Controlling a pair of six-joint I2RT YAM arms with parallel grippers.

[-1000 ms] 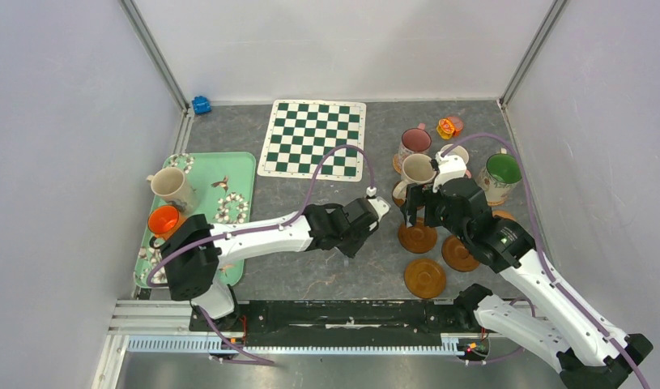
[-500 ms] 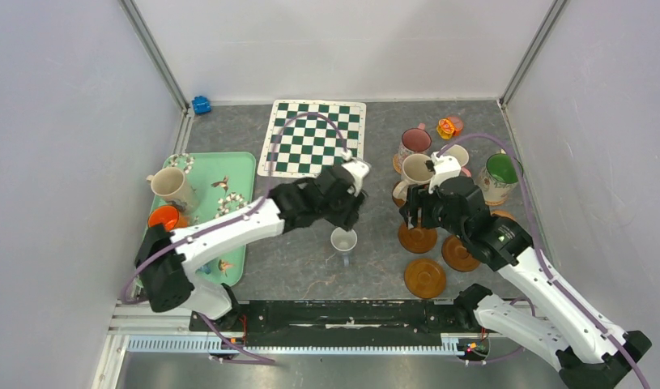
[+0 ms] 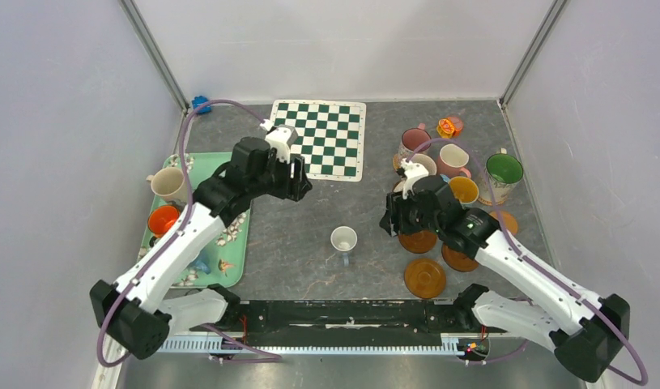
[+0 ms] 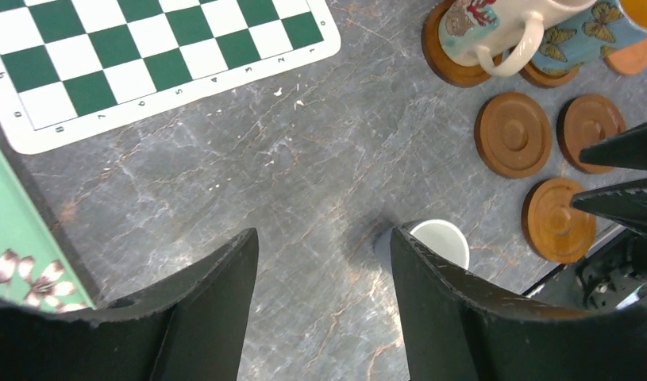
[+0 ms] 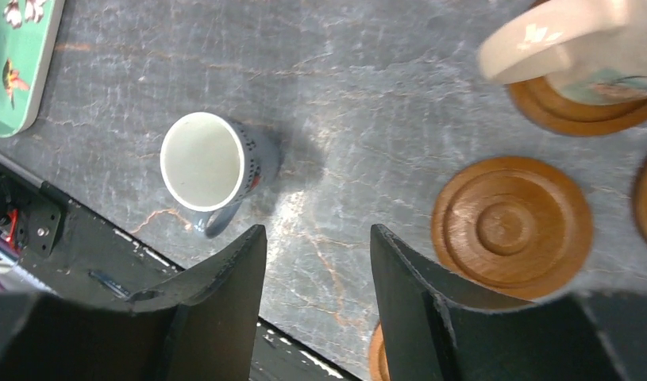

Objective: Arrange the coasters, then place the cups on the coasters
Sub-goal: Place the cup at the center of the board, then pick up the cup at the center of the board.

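A small white cup (image 3: pixel 343 240) with a blue handle stands alone on the grey table, right of my left fingers in the left wrist view (image 4: pixel 440 242) and upper left in the right wrist view (image 5: pixel 202 163). Three bare brown coasters (image 3: pixel 424 278) (image 3: pixel 417 241) (image 3: pixel 457 258) lie to its right. Behind them stand several cups (image 3: pixel 453 158), some on coasters. My left gripper (image 3: pixel 298 185) (image 4: pixel 324 234) hovers open and empty above the table, near the chequered mat. My right gripper (image 3: pixel 389 224) (image 5: pixel 318 230) is open and empty between the white cup and a coaster (image 5: pixel 510 226).
A mint-green tray (image 3: pixel 236 247) at the left holds a cream cup (image 3: pixel 168 185) and an orange cup (image 3: pixel 163 219). The green-and-white chequered mat (image 3: pixel 320 138) lies at the back centre. An orange toy (image 3: pixel 449 126) sits back right. Grey walls close in both sides.
My left gripper opened, let go of the small white cup on the table, and drew back up and to the left. My right gripper moved left and its jaws narrowed.
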